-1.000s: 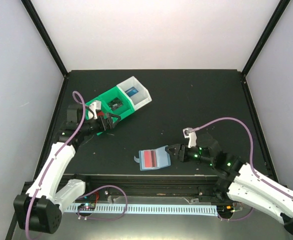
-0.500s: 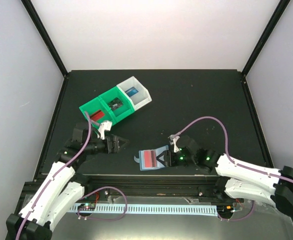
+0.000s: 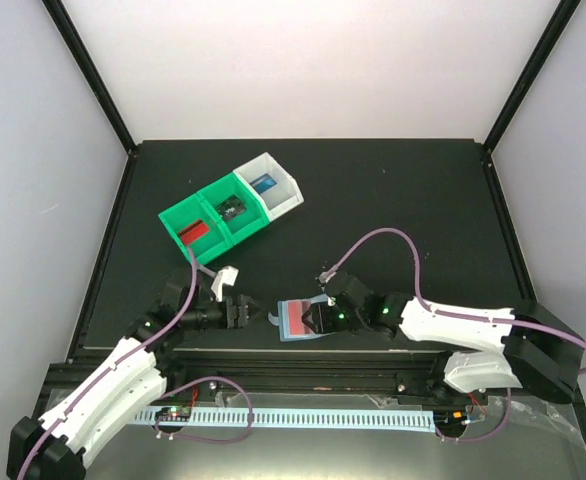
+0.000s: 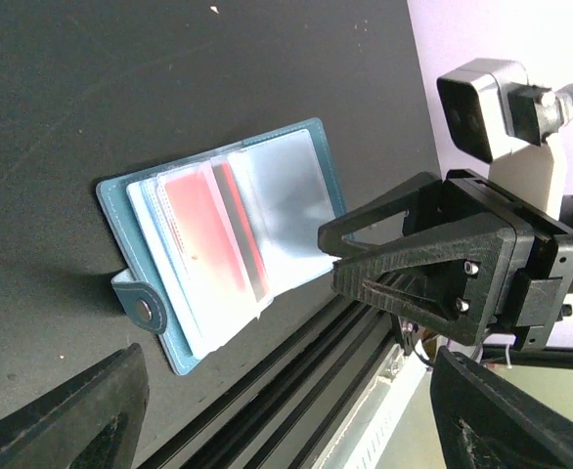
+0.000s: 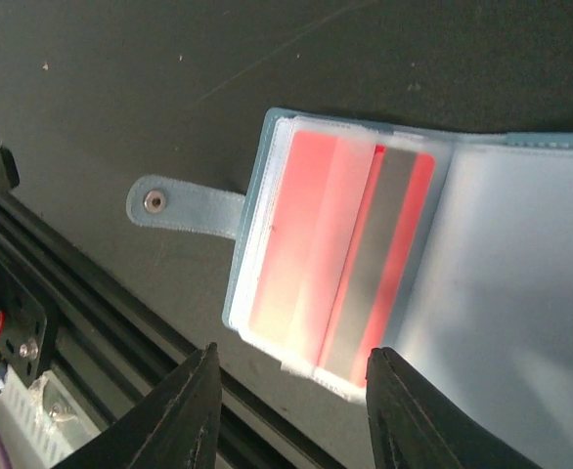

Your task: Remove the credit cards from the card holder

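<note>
Right gripper [image 5: 291, 362] is hovering half-open over the holder [image 5: 521, 254], gripping nothing; left gripper [image 4: 286, 391] is hanging wide and empty beside it. Holder is lying open near the table [image 3: 373, 200] edge. We are favouring pinching the red card [image 5: 306, 244] alone, left pinning the holder.

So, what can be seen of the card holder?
The card holder lies open on the black table, near its front edge. It is pale blue soft plastic with clear sleeves; a strap with a metal snap sticks out at one side. A red card with a dark stripe shows inside. The right gripper hangs open over it; contact cannot be told.
</note>
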